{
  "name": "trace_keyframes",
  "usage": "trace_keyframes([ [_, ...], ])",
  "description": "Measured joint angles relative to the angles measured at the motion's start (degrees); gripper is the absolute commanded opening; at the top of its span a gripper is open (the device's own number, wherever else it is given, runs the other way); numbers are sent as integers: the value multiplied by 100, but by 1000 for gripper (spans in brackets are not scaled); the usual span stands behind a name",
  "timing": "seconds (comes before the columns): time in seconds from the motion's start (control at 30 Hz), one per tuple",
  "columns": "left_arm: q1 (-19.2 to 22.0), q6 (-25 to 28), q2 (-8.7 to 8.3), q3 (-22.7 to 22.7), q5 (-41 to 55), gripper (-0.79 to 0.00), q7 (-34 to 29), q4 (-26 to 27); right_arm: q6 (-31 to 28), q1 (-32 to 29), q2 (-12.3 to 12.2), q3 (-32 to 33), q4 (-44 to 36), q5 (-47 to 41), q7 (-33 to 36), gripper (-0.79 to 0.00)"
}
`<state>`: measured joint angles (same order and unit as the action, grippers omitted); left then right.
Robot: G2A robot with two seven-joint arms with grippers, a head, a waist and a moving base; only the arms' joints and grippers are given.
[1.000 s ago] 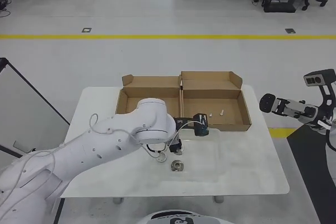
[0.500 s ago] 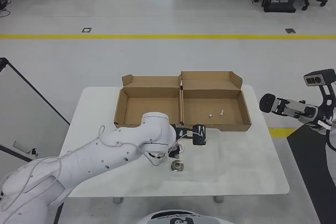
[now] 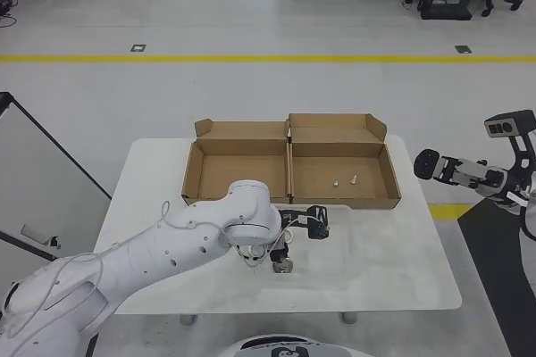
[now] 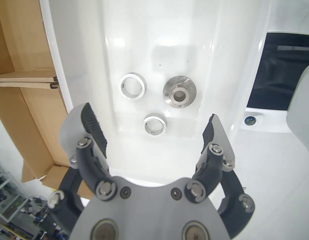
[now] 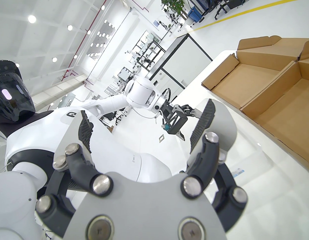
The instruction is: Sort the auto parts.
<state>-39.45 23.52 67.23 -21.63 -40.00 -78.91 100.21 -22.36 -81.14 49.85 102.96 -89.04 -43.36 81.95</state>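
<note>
Three round metal parts lay flat in a white tray on the table (image 4: 169, 26), bores facing up at the camera (no long side to speak of): a dull flanged hub (image 4: 179, 94) right of centre in the left wrist frame, a bright ring (image 4: 132, 97) left of it, and a smaller ring (image 4: 154, 116) below both. The left gripper (image 4: 151, 119) hung with its fingers (image 4: 93, 123) spread wide, the smaller ring framed between their tips, untouched. The right gripper (image 3: 426, 164), likewise spread and empty, sat near the top frame's right edge.
</note>
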Motion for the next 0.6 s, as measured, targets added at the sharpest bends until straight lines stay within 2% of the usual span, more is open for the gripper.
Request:
trace_keyframes([
  [0.23, 207, -304, 248, 165, 368, 0, -120, -475, 0, 0, 0, 0, 0, 0, 0, 0],
  [0.47, 266, -373, 450, 400, 238, 0, -53, -693, 0, 0, 0, 0, 0, 0, 0, 0],
  [0.5, 263, -358, 467, 427, 209, -18, -47, -707, 0, 0, 0, 0, 0, 0, 0, 0],
  [0.57, 253, -321, 495, 474, 130, -166, -35, -728, 0, 0, 0, 0, 0, 0, 0, 0],
  [0.6, 246, -306, 503, 488, 96, -175, -33, -732, 0, 0, 0, 0, 0, 0, 0, 0],
])
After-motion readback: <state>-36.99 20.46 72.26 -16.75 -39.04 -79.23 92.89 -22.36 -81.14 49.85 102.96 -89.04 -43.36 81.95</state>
